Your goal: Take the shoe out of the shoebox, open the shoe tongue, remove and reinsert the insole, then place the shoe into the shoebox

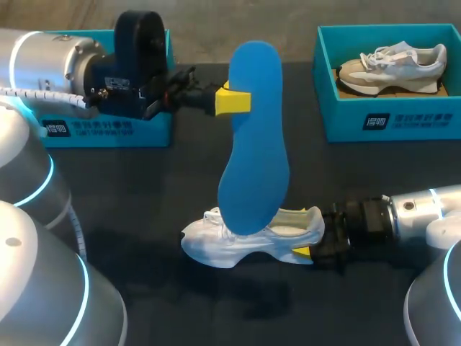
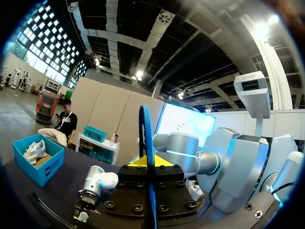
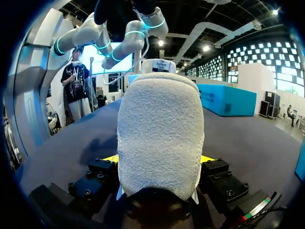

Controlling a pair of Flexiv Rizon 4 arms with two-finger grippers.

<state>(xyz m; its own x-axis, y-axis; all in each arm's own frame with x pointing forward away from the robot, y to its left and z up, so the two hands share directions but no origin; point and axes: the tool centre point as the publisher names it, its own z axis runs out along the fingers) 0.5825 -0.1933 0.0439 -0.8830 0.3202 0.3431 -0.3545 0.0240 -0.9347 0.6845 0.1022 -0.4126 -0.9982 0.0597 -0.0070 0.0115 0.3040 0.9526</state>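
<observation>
Insole (image 1: 253, 137) stands vertical; shoe's (image 1: 210, 244) toe points left.

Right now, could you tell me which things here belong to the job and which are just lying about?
In the job: blue insole in the left gripper; white shoe held at the heel by the right gripper; probably the left shoebox.
Lying about: right shoebox with the beige shoe.
</observation>
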